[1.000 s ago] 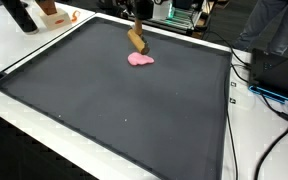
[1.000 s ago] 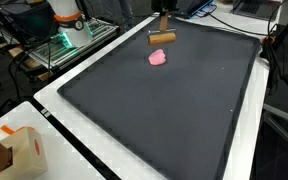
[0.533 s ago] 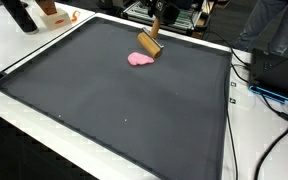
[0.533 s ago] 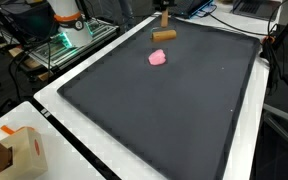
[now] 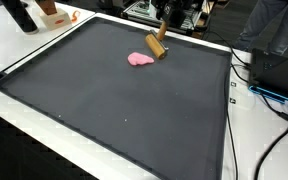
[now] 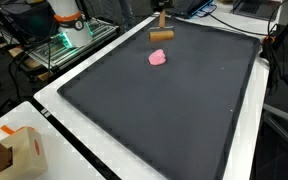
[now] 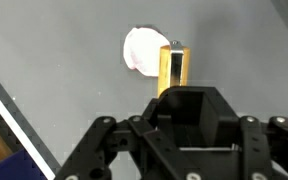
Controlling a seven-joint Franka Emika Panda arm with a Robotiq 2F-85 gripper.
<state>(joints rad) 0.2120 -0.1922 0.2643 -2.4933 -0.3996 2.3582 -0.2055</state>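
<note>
A tan wooden roller (image 5: 157,49) hangs just over the far end of the black mat (image 5: 124,110), and my gripper (image 5: 163,24) is shut on its upper end. In the other exterior view the roller (image 6: 161,35) lies crosswise under the gripper (image 6: 163,21). A pink lump (image 5: 139,59) rests on the mat right beside the roller, on the near side (image 6: 158,58). In the wrist view the roller (image 7: 172,68) sticks out from between the jaws of the gripper (image 7: 174,96), with the pale pink lump (image 7: 142,52) next to its far end. The fingertips are hidden behind the gripper body.
A raised black border (image 6: 74,130) frames the mat. A cardboard box (image 6: 19,150) sits at a near corner. The robot's orange-and-white base (image 6: 69,18) stands at the far side. Cables (image 5: 269,95) and dark equipment (image 5: 279,60) lie off the mat's edge.
The gripper has carried the wooden roller sideways along the far end of the mat, past the pink lump. The pink lump has stayed in place.
</note>
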